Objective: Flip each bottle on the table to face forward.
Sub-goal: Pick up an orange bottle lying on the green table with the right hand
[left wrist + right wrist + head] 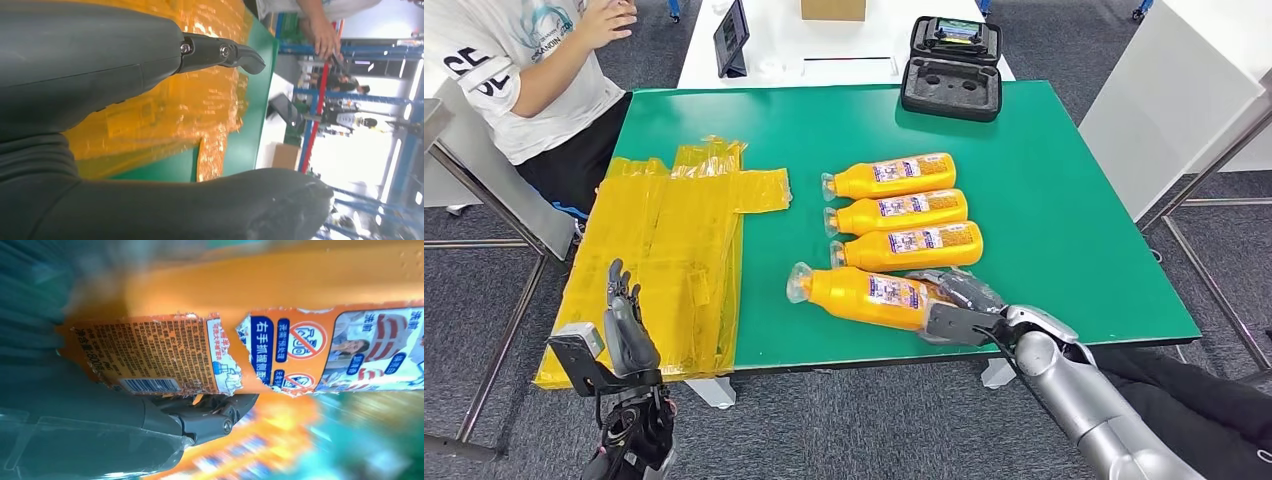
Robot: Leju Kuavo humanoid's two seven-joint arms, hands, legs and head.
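My right hand [959, 308] is wrapped around the base end of the nearest bottle [864, 296], fingers [969, 287] curled over its top side and thumb against its near side, so I have a firm hold of it. Up close from my right wrist, the bottle [280, 295] fills most of what I see, its torn label [160, 357] turned toward me, with a barcode and small print on one piece and blue and red warning marks on the other; one dark finger [215, 415] lies under the label's edge. The bottle is on its side in the air above the green table [1064, 220], near the front edge, its clear cap [798, 284] pointing toward my left.

Just beyond it, three more bottles lie side by side in a neat row: the closest [908, 246], the middle one [897, 212] and the farthest [890, 177], all with caps pointing the same way.

My left hand [627, 325] holds nothing, fingers straight and apart, raised in front of the table's left corner. Beside it a crumpled yellow plastic sheet [669, 260] covers the table's left side. A black case [953, 68] sits at the far edge, and a person [519, 70] sits at the far left.
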